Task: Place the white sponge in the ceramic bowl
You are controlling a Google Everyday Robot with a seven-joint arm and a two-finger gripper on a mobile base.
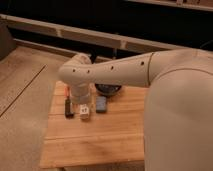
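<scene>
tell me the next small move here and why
Probably shift the gripper sideways over the white sponge. The gripper hangs just picture-left of the sponge, which lies on the wooden table, not yet in the ceramic bowl behind it.

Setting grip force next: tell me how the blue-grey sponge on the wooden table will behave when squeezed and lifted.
The white sponge is a small flat block lying on the wooden table, so it likely won't roll or tip. As a sponge it is probably light and compresses when squeezed. The end effector hangs beside it, between it and the black-handled tool.
</scene>
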